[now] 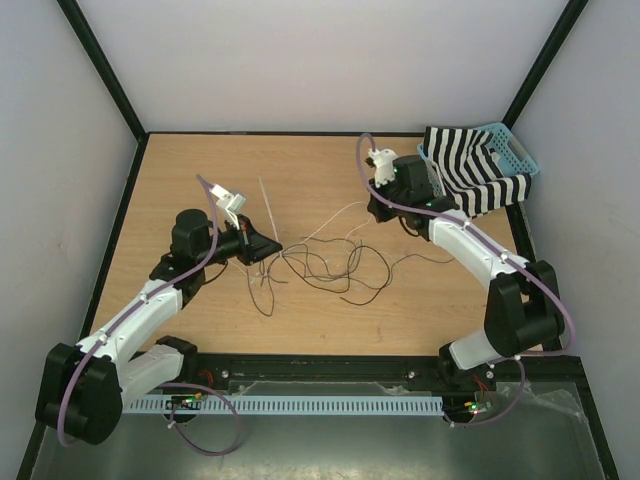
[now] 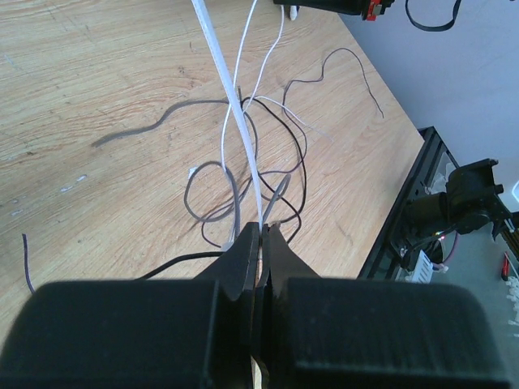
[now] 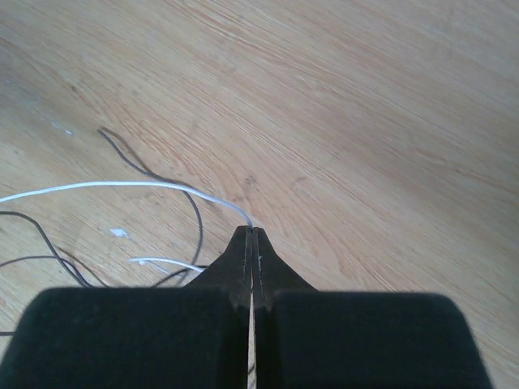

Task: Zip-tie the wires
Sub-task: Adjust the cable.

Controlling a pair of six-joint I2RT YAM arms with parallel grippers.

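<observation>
Clearly little was done: the wires lay loose and unbundled mid-counter, their sprawl running left to right between the arms. The left end effector was clamped tight on a zip tie pointing toward the far wall, looped round nothing. The right end effector, fully closed, seemingly pinched a pale wire by its tip.

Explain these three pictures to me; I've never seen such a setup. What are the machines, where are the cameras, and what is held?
Two robot arms stand at the near edge of a wooden table. The wide picture looks down from above; the other two come from wrist cameras. Thin black and pale wires lie tangled mid-table; a basket holding striped cloth sits far right. The left arm has its jaws shut on a white zip tie; the right arm pinches the end of a white wire.
</observation>
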